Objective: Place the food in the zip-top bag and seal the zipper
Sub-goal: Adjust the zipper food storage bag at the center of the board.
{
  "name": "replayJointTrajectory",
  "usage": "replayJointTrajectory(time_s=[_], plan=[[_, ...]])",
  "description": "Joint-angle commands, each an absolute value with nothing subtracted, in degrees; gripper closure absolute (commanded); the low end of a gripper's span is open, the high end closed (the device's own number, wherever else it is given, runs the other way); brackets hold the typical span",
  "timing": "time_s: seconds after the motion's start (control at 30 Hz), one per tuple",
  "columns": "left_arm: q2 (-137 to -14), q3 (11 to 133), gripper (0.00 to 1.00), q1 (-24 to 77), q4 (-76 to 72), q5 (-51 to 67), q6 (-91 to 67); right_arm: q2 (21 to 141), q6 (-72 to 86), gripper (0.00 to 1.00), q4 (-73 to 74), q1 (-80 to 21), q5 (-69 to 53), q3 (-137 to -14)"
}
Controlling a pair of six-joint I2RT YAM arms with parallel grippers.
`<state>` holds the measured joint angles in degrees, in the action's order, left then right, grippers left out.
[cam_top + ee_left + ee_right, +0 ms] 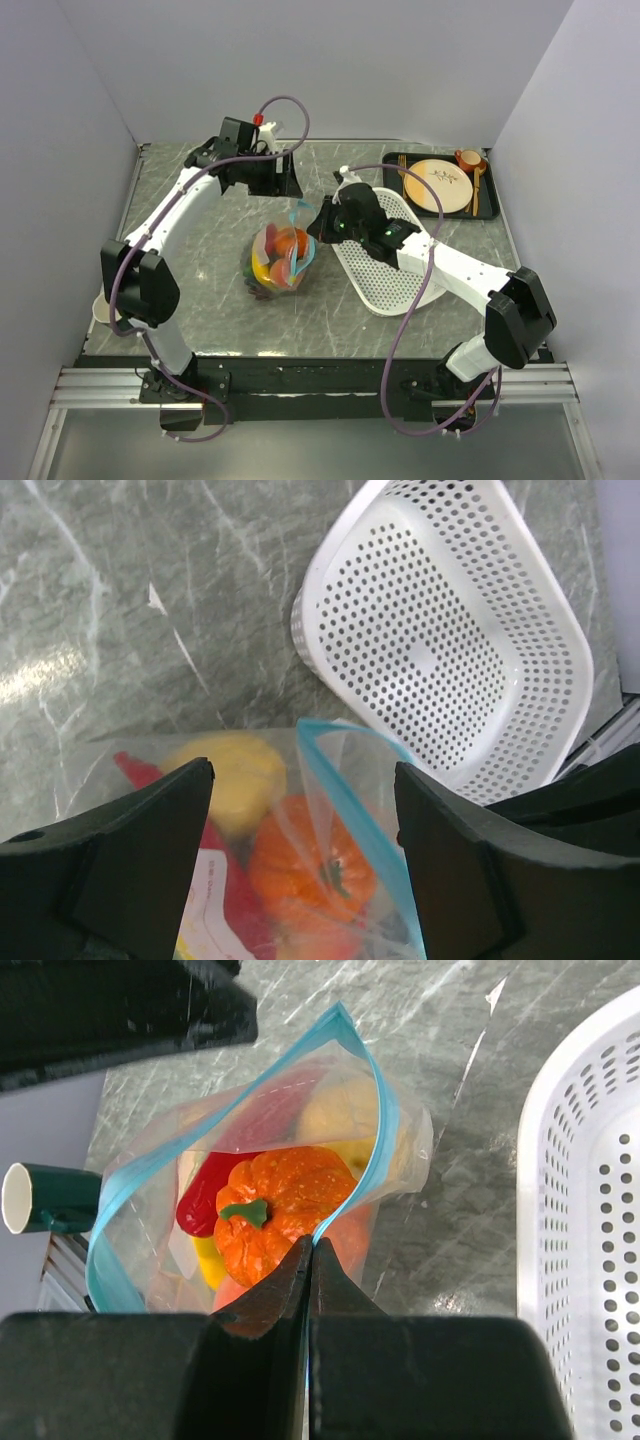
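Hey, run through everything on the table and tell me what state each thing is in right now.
zip-top bag: mouth open
zipper: unsealed
food: inside the bag
perforated basket: empty as far as shown
left gripper: open, holding nothing
right gripper: shut on the zipper

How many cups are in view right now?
2: an orange cup on the black tray at the far right, and a dark green cup at the table's near-left edge. No others show.
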<state>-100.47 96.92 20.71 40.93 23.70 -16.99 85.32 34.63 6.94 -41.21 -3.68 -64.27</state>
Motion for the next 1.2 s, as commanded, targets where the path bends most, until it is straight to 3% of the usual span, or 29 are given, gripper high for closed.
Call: replayJointTrajectory(time_s=[0.0,0.23,0.57,0.67,0.77,1.17], plan=[[-104.4,104.31,0.26,20.74,45.95,26.37,-13.46,83.14,33.05,0.98,5.1,-41.04,-3.69,-67.41],[-105.73,104.94,0.4,20.92,49.31,27.42,-11.51,83.06,32.43,0.98,5.27,-41.05,-3.96,-67.67],[-108.01,108.89,0.4,21.8,52.29,28.3,-9.41,83.58,31.55,0.98,6.24,-41.48,-4.13,-69.17],[-109.94,112.05,0.44,22.15,54.58,28.21,-8.62,83.5,31.38,0.98,6.33,-41.57,-4.13,-69.08],[-110.3,112.94,0.57,22.24,55.72,28.3,-8.44,83.41,31.29,0.98,6.5,-41.66,-3.96,-69.08],[-108.55,111.01,0.73,22.24,56.34,27.68,-7.03,84.2,31.38,0.98,6.77,-41.66,-3.87,-69.61]])
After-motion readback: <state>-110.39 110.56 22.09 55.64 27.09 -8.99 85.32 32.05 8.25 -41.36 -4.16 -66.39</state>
